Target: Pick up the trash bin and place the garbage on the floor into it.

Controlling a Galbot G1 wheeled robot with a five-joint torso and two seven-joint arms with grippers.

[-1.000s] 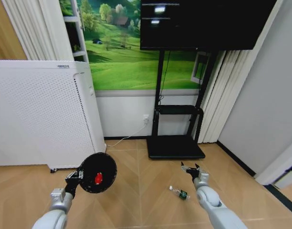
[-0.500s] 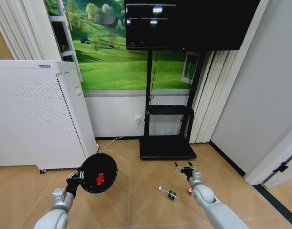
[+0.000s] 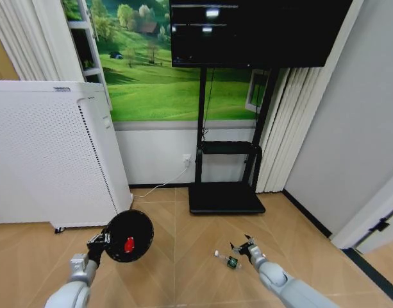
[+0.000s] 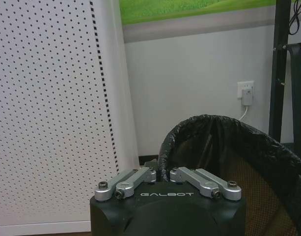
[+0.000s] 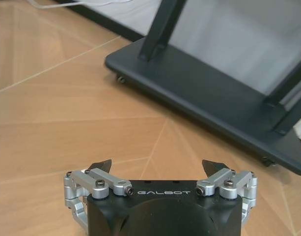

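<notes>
Left gripper (image 3: 101, 241): lower left of the head view, pinched onto the rim of the trash bin (image 3: 127, 235), which it holds off the floor with its mouth tipped toward the camera.
Right gripper (image 3: 243, 246): low in the frame, right of centre, fingers spread wide with nothing between them, just beside the bottle.
Trash bin look: small, black, round-rimmed; a red piece of litter (image 3: 129, 244) shows inside it in the head view.
Left wrist view: adds a crinkled black liner over the bin's rim (image 4: 224, 129) and a brownish mesh wall inside; the red piece is out of sight here, and the bin runs off the frame edge.
Bottle (image 3: 227, 259): clear with a green label, lying on the wood floor (image 3: 183, 269) at bottom centre, too small to read.
Right wrist view: the two dark fingertips (image 5: 102, 164) stand far apart over bare floor, the black stand base (image 5: 204, 98) beyond them.
Backdrop: white perforated cabinet (image 3: 49, 154) at left, behind the bin.
Hard to tell: where the left fingers meet the rim is hidden behind the gripper body.
</notes>
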